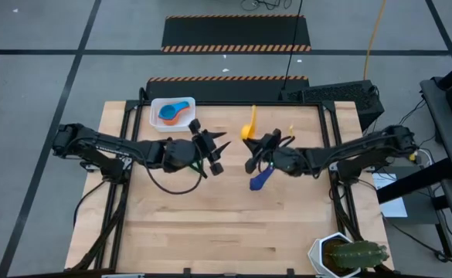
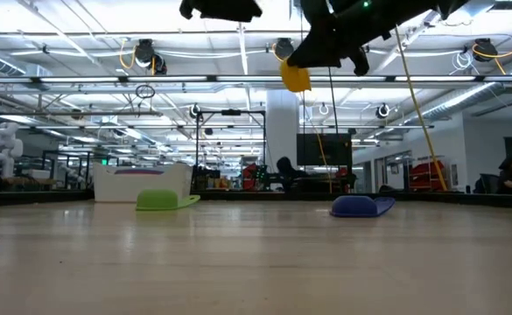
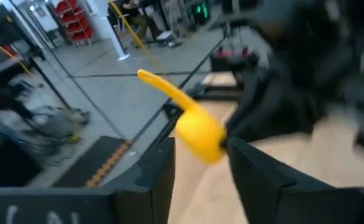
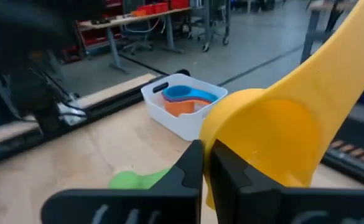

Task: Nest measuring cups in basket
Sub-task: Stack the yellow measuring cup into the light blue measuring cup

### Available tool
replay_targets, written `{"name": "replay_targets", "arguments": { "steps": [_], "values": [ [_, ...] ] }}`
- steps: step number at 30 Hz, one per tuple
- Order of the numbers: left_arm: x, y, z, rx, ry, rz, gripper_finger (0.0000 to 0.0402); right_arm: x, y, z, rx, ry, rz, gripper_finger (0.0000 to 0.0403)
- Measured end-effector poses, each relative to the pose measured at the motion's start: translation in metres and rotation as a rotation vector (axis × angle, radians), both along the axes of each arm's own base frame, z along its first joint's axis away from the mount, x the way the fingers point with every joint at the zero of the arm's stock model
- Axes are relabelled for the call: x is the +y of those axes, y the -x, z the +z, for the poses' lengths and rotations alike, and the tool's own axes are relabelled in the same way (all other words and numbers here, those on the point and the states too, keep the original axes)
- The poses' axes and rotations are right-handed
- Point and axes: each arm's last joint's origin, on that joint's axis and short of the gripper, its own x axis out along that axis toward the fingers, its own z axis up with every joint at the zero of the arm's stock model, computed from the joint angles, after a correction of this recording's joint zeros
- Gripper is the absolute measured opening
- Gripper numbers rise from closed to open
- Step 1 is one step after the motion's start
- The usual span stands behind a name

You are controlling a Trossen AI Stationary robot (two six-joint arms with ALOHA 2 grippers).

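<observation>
Risk first: the yellow cup (image 4: 275, 134) is pinched only by its rim in the right hand (image 4: 204, 163), high above the middle of the counter (image 1: 233, 224), so a slip or a swing on the way to the basket (image 1: 158, 108) could easily drop it. The left hand (image 1: 215, 150) hangs close by with its fingers spread, and the yellow cup is seen just past those fingers (image 3: 163, 174) in the left wrist view, so a bump between the 2 arms is also possible.

Only 2 cups, a light blue cup (image 4: 185, 93) over an orange cup (image 4: 182, 107), are seen nested in the basket near the far left corner of the counter. A green cup (image 2: 159, 200) and a navy cup (image 1: 260, 177) lie loose near the middle, upside down as judged from the low view. The scoops look like light, smooth plastic with short handles, so tipping is likely if 1 is set down crooked.
</observation>
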Motion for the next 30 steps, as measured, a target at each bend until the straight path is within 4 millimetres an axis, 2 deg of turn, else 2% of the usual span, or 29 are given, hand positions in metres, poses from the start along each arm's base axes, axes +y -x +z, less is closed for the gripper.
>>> {"name": "replay_targets", "arguments": {
  "steps": [5, 9, 16, 18, 25, 30],
  "values": [
    [0.010, -0.004, 0.004, -0.115, 0.159, -0.069, 0.0195, 0.019, -0.015, -0.017, 0.061, 0.138, 0.050, 0.0002],
    [0.023, -0.006, 0.002, -0.145, 0.259, -0.086, 0.0208, 0.032, -0.025, -0.031, 0.115, 0.231, 0.105, 0.0002],
    [0.039, -0.014, -0.011, -0.123, 0.354, -0.064, 0.0209, 0.045, -0.026, -0.041, 0.175, 0.320, 0.053, 0.0002],
    [0.042, -0.019, -0.021, -0.093, 0.359, -0.051, 0.0209, 0.047, -0.026, -0.041, 0.186, 0.339, 0.050, 0.0002],
    [0.045, -0.043, -0.035, -0.159, 0.358, -0.194, 0.0208, 0.047, -0.024, -0.042, 0.218, 0.370, 0.022, 0.0002],
    [0.047, -0.047, -0.037, -0.171, 0.317, -0.198, 0.0174, 0.048, -0.023, -0.043, 0.234, 0.382, -0.012, 0.0002]
  ]
}}
